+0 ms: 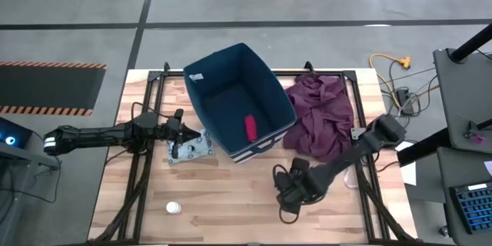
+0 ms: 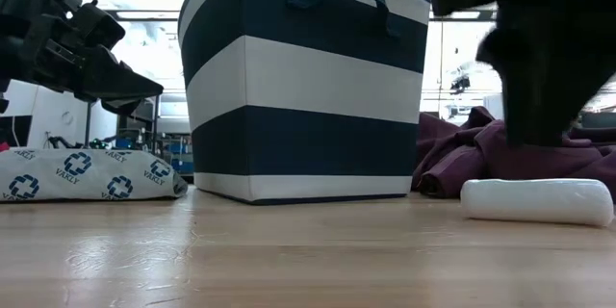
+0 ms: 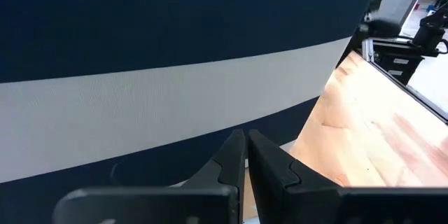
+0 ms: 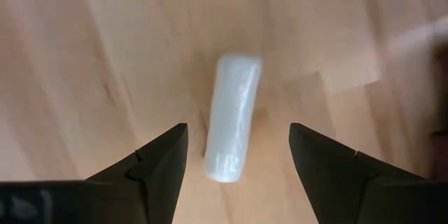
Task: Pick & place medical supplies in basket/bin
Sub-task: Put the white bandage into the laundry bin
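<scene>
The navy bin (image 1: 231,96) with white stripes stands upright mid-table and fills the left wrist view (image 3: 175,77). The red roll (image 1: 250,127) lies inside it. The grey-white patterned packet (image 1: 191,151) lies flat at the bin's left (image 2: 87,175). My left gripper (image 1: 184,132) hovers just above that packet, shut and empty (image 3: 246,152). The white cylinder (image 4: 232,115) lies on its side on the wood (image 2: 536,201). My right gripper (image 4: 238,131) is open above it, pointing down, one finger on either side, not touching. The white round container (image 1: 174,208) sits near the front left.
The maroon cloth (image 1: 319,115) is heaped right of the bin, behind the cylinder (image 2: 500,154). Dark frame rails (image 1: 142,177) run across the table under the left arm. Bare wood lies between the two grippers along the near edge.
</scene>
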`<state>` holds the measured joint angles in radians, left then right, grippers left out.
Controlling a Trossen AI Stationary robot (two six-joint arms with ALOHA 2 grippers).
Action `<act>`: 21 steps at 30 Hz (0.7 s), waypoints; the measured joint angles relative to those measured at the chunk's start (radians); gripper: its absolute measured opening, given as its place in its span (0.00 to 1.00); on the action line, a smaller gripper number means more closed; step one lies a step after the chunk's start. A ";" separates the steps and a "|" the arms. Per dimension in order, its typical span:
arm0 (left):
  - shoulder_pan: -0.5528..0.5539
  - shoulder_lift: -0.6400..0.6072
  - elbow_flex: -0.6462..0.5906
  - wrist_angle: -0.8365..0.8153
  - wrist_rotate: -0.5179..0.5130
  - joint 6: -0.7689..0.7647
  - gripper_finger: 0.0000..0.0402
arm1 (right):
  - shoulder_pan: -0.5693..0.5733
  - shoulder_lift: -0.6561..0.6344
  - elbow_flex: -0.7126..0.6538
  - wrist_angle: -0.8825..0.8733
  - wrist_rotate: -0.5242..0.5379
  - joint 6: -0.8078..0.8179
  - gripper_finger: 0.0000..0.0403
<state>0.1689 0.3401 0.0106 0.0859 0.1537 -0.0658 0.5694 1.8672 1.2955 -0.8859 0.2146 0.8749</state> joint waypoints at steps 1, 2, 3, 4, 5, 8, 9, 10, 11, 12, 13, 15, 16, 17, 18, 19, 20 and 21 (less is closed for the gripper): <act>0.000 0.000 0.000 0.000 0.000 0.000 0.00 | 0.000 0.015 -0.002 0.002 -0.004 0.000 0.60; 0.000 0.000 0.000 0.000 0.000 0.000 0.00 | 0.000 0.030 -0.003 0.002 -0.006 0.001 0.59; 0.000 0.000 0.000 0.000 0.000 0.000 0.00 | 0.000 0.043 -0.003 0.004 -0.007 0.005 0.59; 0.000 0.000 0.000 0.000 0.000 0.000 0.00 | 0.000 0.057 -0.003 0.006 -0.007 0.006 0.59; 0.000 0.000 0.000 0.000 0.000 0.000 0.00 | 0.000 0.071 -0.003 0.006 -0.007 0.008 0.59; 0.000 0.000 0.000 0.000 0.000 0.000 0.00 | 0.000 0.104 -0.004 0.007 -0.019 0.009 0.57; 0.000 0.000 0.000 0.000 0.000 0.000 0.00 | 0.000 0.112 -0.003 0.008 -0.026 0.009 0.56; 0.000 0.000 0.000 0.000 0.000 0.000 0.00 | 0.000 0.114 -0.002 0.010 -0.033 0.008 0.55; 0.000 0.000 0.000 0.000 0.000 0.000 0.00 | 0.000 0.119 -0.001 0.011 -0.039 0.008 0.53; 0.000 0.000 0.000 0.000 0.000 0.000 0.00 | 0.000 0.123 0.000 0.013 -0.044 0.008 0.51; 0.000 0.000 0.000 0.000 0.000 0.000 0.00 | 0.000 0.123 0.000 0.015 -0.050 0.009 0.49; 0.000 0.000 0.000 0.000 0.000 0.000 0.00 | 0.000 0.122 0.000 0.023 -0.055 0.008 0.44; 0.000 0.000 0.000 0.000 0.000 0.000 0.00 | 0.000 0.121 0.000 0.029 -0.055 0.008 0.40; 0.000 0.000 0.000 0.000 0.000 0.000 0.00 | 0.000 0.116 -0.001 0.034 -0.056 0.008 0.37; 0.000 0.000 0.000 0.000 0.000 0.000 0.00 | 0.000 0.112 -0.002 0.036 -0.058 0.008 0.33; 0.000 0.000 0.000 0.000 0.000 0.000 0.00 | 0.000 0.109 -0.001 0.037 -0.062 0.008 0.29; 0.000 0.000 0.000 0.000 0.000 0.000 0.00 | 0.000 0.105 0.001 0.036 -0.062 0.008 0.25; 0.000 0.000 0.000 0.000 0.000 0.000 0.00 | 0.000 0.096 0.004 0.037 -0.063 0.008 0.21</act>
<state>0.1692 0.3405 0.0105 0.0860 0.1539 -0.0658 0.5691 1.9630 1.2994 -0.8486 0.1519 0.8825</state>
